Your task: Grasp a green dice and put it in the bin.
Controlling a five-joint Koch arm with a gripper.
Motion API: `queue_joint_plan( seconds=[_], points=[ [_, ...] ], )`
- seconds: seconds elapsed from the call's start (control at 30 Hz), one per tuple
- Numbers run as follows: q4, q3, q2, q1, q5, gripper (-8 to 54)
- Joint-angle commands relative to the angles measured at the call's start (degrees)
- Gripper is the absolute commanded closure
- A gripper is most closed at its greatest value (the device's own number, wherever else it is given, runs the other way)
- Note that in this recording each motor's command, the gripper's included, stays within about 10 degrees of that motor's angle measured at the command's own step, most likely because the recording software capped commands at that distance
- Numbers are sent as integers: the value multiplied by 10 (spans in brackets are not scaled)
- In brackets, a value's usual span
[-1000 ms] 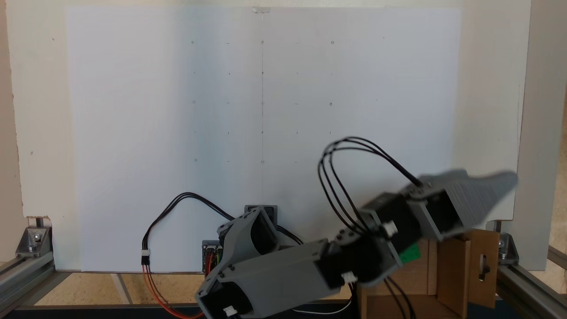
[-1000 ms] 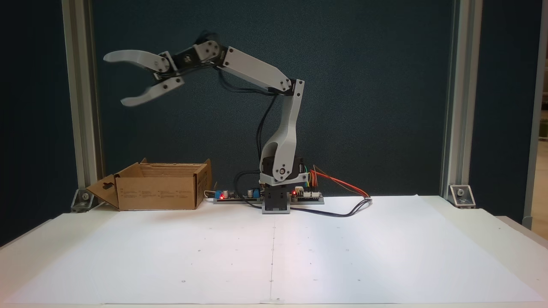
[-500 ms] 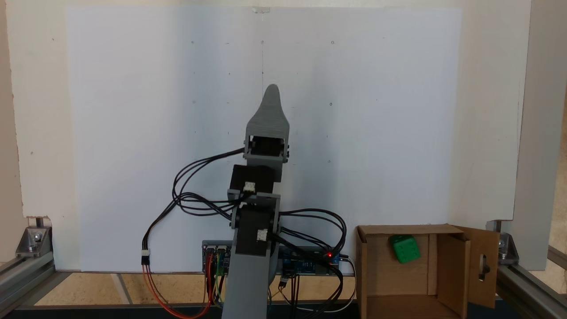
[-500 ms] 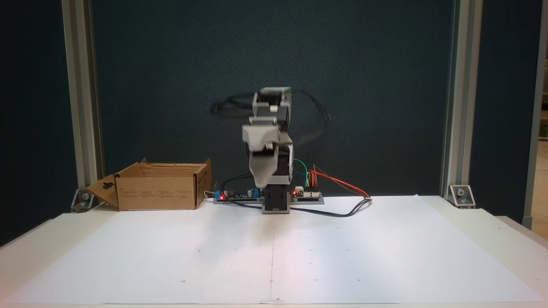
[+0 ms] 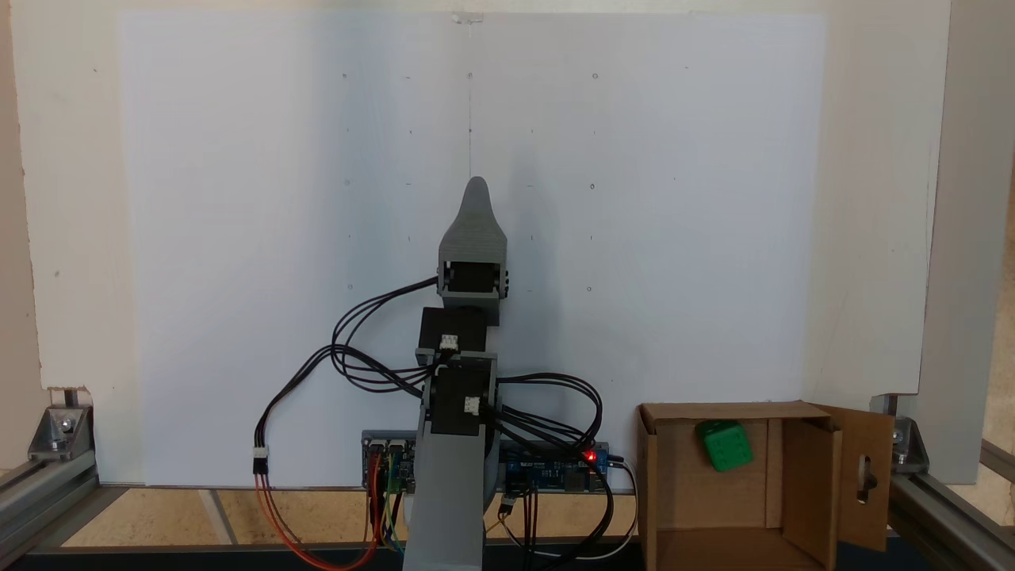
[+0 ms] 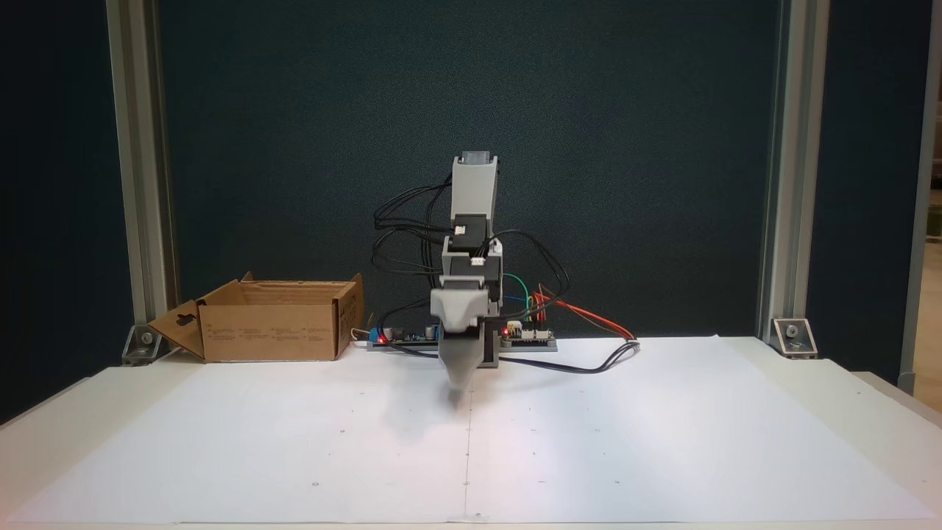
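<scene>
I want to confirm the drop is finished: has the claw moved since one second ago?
Yes. The claw swung from above the bin to the white sheet's centre line, pointing down.

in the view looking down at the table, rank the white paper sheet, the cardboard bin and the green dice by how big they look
1. the white paper sheet, by far the largest.
2. the bin, cut off by the bottom edge.
3. the green dice, smallest, lying inside the bin.

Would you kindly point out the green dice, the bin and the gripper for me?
green dice [image 5: 725, 445], a fixed view, its pipped top face.
bin [image 6: 272, 333], a fixed view, its printed front wall.
gripper [image 5: 475, 189], a fixed view, its tip.
</scene>
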Motion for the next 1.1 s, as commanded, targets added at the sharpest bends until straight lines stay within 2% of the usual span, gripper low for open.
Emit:
queue_joint_plan(
  seconds=[0.0, 0.3, 0.57, 0.73, 1.07],
  points=[
    [-94, -18, 65, -4, 25, 33],
    [-305, 6, 64, -4, 20, 32],
    [-488, 157, 65, 0, 18, 19],
    [-599, 159, 63, -1, 14, 11],
    [-603, 159, 62, -4, 17, 11]
  ],
)
